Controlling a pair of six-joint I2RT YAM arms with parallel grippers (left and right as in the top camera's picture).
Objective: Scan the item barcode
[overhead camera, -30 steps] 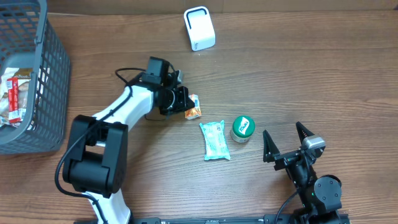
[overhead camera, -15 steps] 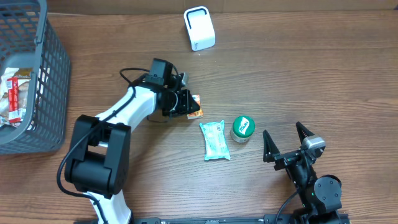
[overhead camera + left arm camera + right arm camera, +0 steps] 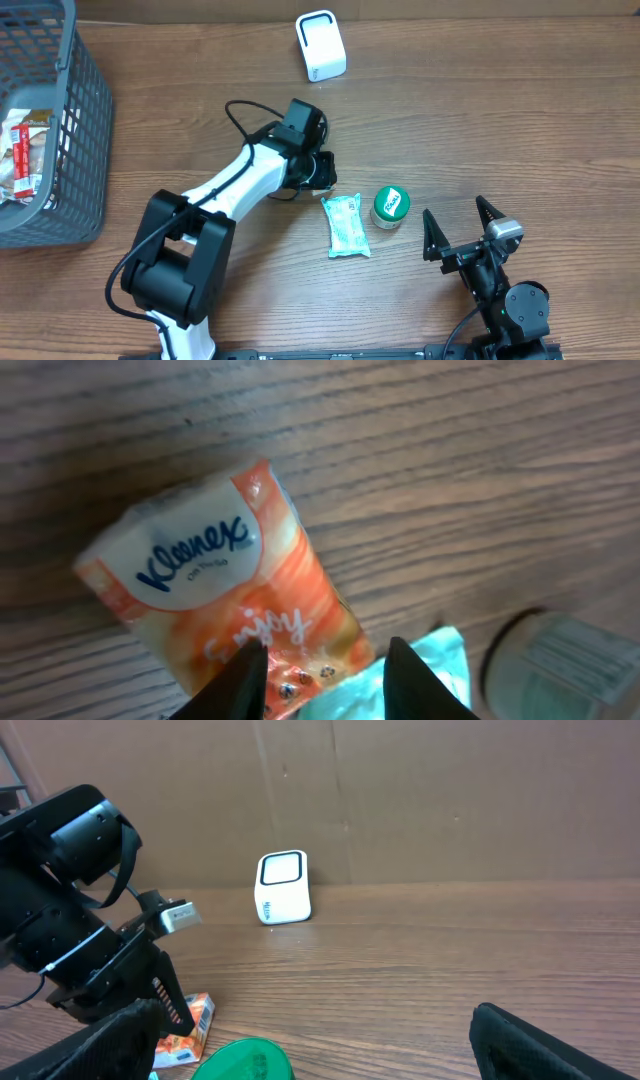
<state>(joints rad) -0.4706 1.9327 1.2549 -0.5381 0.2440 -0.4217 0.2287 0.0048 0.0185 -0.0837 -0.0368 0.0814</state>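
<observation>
Crowding tissue pack [image 3: 220, 590], teal pouch [image 3: 346, 226], green-lidded jar [image 3: 390, 207], scanner [image 3: 320, 45] well apart

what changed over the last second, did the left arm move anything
The left gripper shifted right in the overhead view, taking the orange tissue pack toward the teal pack. Its jaws, shut on it before, now stand parted. Teal pack, green-lidded jar, white scanner, basket and open right gripper stayed put.
</observation>
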